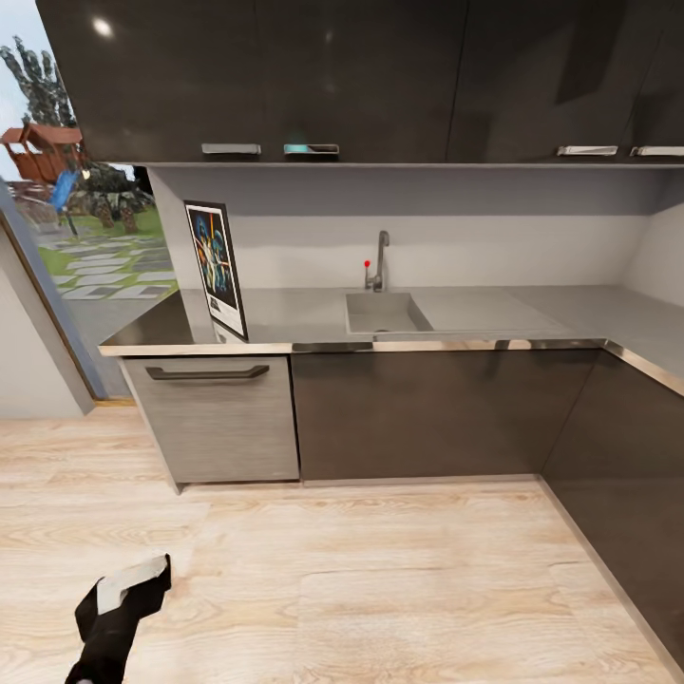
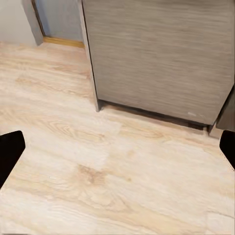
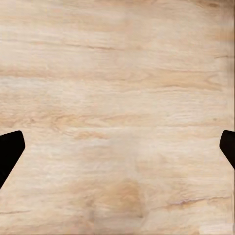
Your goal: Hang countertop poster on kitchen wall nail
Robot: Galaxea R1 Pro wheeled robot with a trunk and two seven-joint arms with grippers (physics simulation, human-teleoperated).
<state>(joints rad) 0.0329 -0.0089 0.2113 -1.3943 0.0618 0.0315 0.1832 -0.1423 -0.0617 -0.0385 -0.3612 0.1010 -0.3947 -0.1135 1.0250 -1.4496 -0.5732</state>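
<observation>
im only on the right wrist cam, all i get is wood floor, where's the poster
Observer: The poster stands upright at the left end of the kitchen countertop, seen from the head view.
Operator: anything near it i could knock
Observer: The sink and its tap sit further right along the counter, apart from the poster.
Operator: where's the left arm
Observer: The left end effector is low over the floor, well short of the cabinets; its fingers are spread wide with nothing between them.
Operator: what's the left wrist cam pointed at
Observer: At the light-grey drawer front under the counter, the one below the poster.
</observation>
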